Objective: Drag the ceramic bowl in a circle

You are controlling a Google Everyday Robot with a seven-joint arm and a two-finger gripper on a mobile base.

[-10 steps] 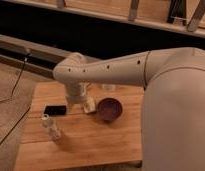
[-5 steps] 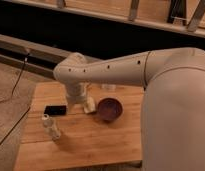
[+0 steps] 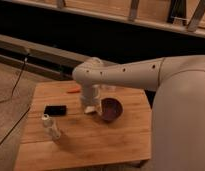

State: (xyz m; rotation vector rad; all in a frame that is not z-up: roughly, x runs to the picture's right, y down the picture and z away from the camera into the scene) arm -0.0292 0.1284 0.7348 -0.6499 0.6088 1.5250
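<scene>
jaws spread just beside ceramic bowl (image 3: 111,109), on wooden table (image 3: 96,140), the gripper moved sideways and a little down since a moment ago

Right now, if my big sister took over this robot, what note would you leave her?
Gripper: open, well above the wooden table, right beside the left edge of the round dark maroon ceramic bowl. Whether it touches the bowl cannot be told.
Bowl: near the table's middle, right of the small black rectangular device.
Done: gripper is at the bowl.
Left: probably catch the rim and drag the bowl round in a circle.
</scene>
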